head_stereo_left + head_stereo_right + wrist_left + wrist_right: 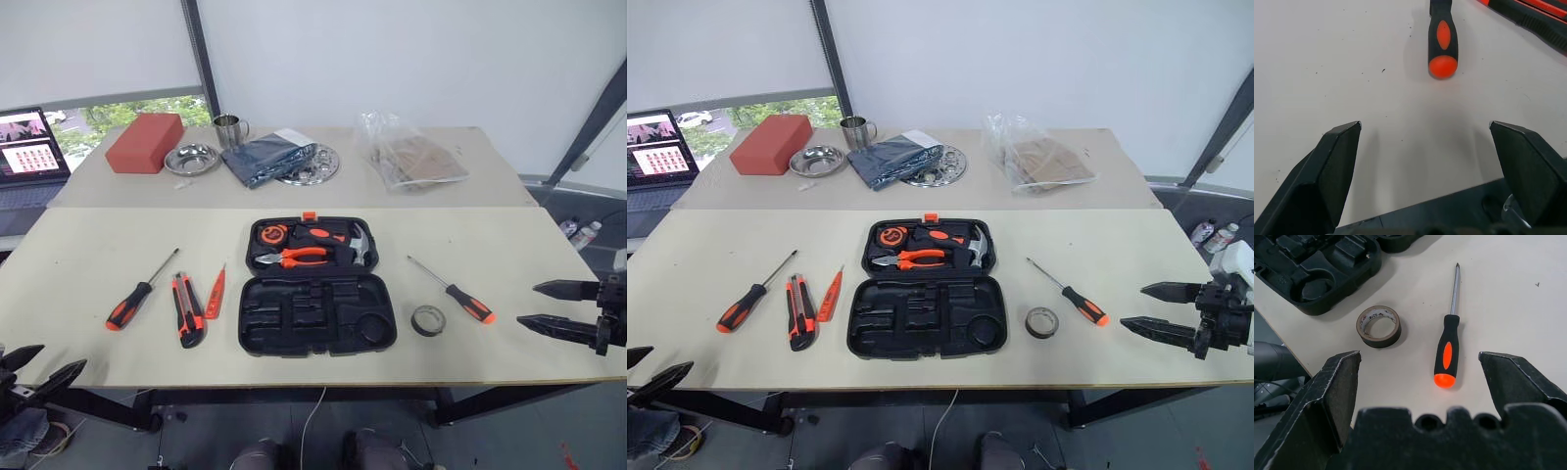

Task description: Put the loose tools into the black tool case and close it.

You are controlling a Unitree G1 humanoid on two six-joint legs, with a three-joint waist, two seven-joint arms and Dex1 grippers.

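1. The left gripper (39, 372) is seen at the near left table edge, its black wedge-shaped fingers spread wide and empty. Just ahead of them the rounded orange butt of the left screwdriver (1443, 41) lies on the matte cream table (88, 264); its shaft is cut off in the wrist view.
2. The right gripper (1161, 308) is held at the near right edge, its pointed fingers likewise parted and holding nothing. Just ahead of them lie the right screwdriver (1446, 352), with a slim steel shaft and rubbery black-orange handle, and beside it the tape roll (1378, 326), a dark ring with a pale inner core.
3. The case (317, 315) lies open flat, midway between the two grippers. Its near half is of black moulded plastic with empty recesses, one of them round. The far half holds pliers (294, 258), a steel-headed hammer (359, 242) and a small round thing hard to make out.
4. Beside the left screwdriver, towards the case, the chunky knife (188, 309) and the slim orange tool (215, 293) are laid on the table, apart from each other.
5. On a farther table a red box (145, 142), metal dishes, a mug, folded grey cloth and a crinkled clear bag are seen.
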